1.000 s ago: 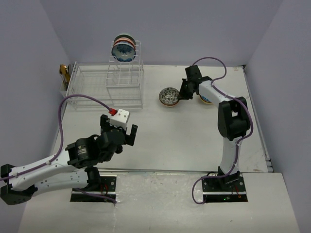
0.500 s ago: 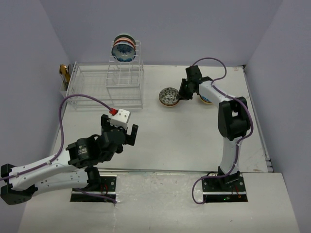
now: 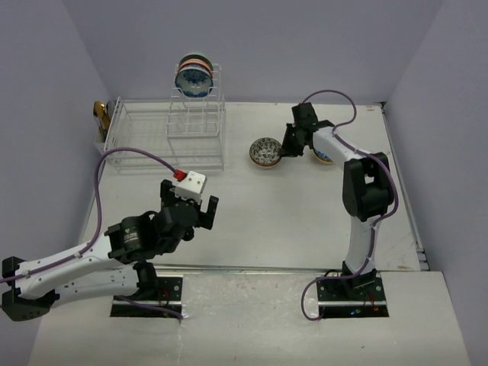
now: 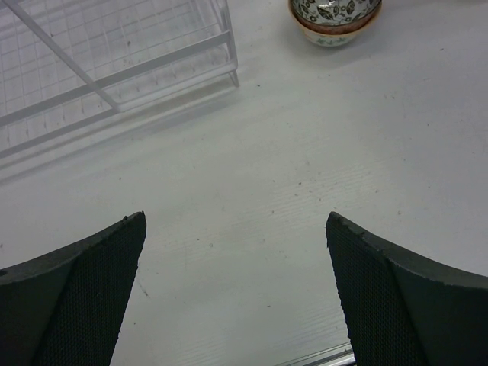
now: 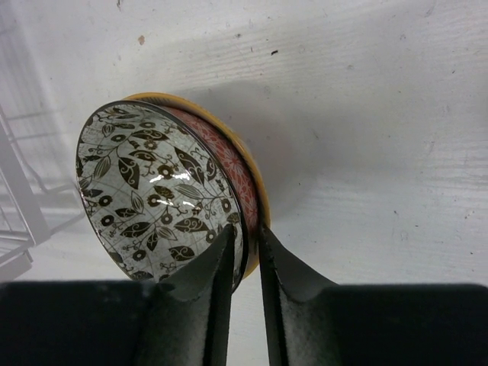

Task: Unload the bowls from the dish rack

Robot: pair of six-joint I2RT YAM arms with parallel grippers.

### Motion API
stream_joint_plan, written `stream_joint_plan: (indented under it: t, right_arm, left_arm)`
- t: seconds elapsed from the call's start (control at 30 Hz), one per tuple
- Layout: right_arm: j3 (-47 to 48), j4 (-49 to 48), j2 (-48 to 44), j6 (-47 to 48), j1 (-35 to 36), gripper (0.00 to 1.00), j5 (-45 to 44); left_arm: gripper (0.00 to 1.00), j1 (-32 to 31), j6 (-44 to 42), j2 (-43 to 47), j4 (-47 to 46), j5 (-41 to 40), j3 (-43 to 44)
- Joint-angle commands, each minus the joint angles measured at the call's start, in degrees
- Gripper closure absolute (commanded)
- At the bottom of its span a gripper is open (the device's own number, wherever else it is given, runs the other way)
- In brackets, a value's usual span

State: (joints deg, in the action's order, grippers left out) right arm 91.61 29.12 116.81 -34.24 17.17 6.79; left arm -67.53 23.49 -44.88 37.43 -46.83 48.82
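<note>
Right fingers [image 5: 217, 274] clamped on rim of leaf-patterned bowl [image 5: 152, 206], one inside, one outside. Bowl tilted over counter [image 3: 290, 206], right of dish rack [image 3: 164, 137]. Left fingers [image 4: 84, 290] apart above counter.

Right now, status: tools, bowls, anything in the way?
Right tool shut on leaf-pattern bowl, at rim. Left tool open, empty. Bowls upright in dish rack tower. Nothing blocking.

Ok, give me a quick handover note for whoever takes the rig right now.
Left end effector: open, empty, over the table near the dish rack.
Right end effector: shut on the rim of the leaf-patterned bowl, on the table.
Done: that bowl and a second bowl nearby are out.
To do: release, then fetch the bowls standing in the rack's tower.
</note>
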Motion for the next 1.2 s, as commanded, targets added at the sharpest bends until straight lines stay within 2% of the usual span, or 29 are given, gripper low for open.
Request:
stream_joint_plan:
  t: [0.0, 0.13, 0.33, 0.6, 0.87, 1.17]
  right_arm:
    - [0.3, 1.5, -2.7, 1.3, -0.6, 0.82, -2.7]
    - [0.3, 1.5, -3.0, 1.3, -0.6, 0.84, -2.5]
    - [0.1, 1.3, -3.9, 1.3, -0.6, 0.80, -2.6]
    - [0.7, 1.4, -4.8, 1.2, -0.6, 0.80, -3.2]
    - [0.6, 1.4, -2.8, 1.5, -0.8, 0.92, -2.6]
    - [0.5, 1.2, -3.0, 1.4, -0.8, 0.96, -2.0]
  left_arm:
    - [0.00, 0.1, 1.1, 0.0, -2.2, -0.3, -0.7]
    - [0.00, 0.1, 1.0, -0.5, -2.2, -0.1, -0.9]
    - [0.00, 0.1, 0.9, -1.0, -2.4, 0.3, -0.9]
    - [0.00, 0.1, 0.9, -0.9, -2.4, 0.6, -1.1]
    - [0.00, 0.1, 0.8, -1.3, -2.4, 0.9, -1.1]
    - [0.00, 0.1, 3.3, -1.1, -1.7, -1.8, -0.3]
